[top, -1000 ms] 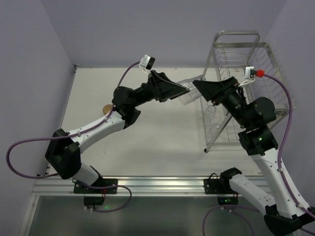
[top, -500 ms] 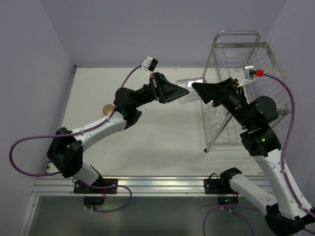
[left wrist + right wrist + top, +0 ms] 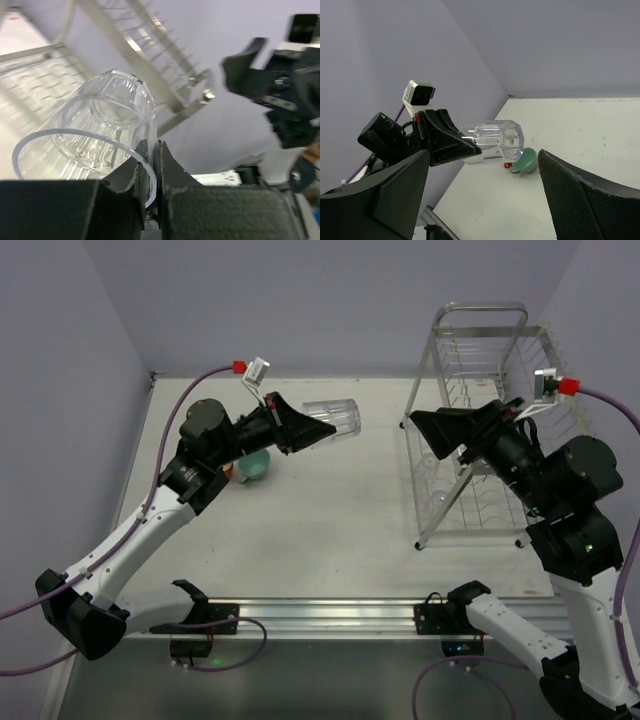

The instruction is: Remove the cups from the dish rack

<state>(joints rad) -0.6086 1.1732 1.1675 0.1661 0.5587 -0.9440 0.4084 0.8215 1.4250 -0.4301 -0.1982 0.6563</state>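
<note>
Glass tumbler (image 3: 100, 130) rim between clamped left fingers (image 3: 172, 175)

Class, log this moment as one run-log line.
left fingers: shut on glass tumbler rim | right fingers: open, empty | mint-green mug: on table

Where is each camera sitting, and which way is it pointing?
Top external: above and behind the bases, looking down on the table, dish rack, left gripper and right gripper.
Left wrist: behind the left gripper, looking past its fingers, shut on the glass tumbler's rim, toward the rack.
Right wrist: behind the right gripper, looking between its open fingers at the left gripper.
Both wrist views share the tumbler.
</note>
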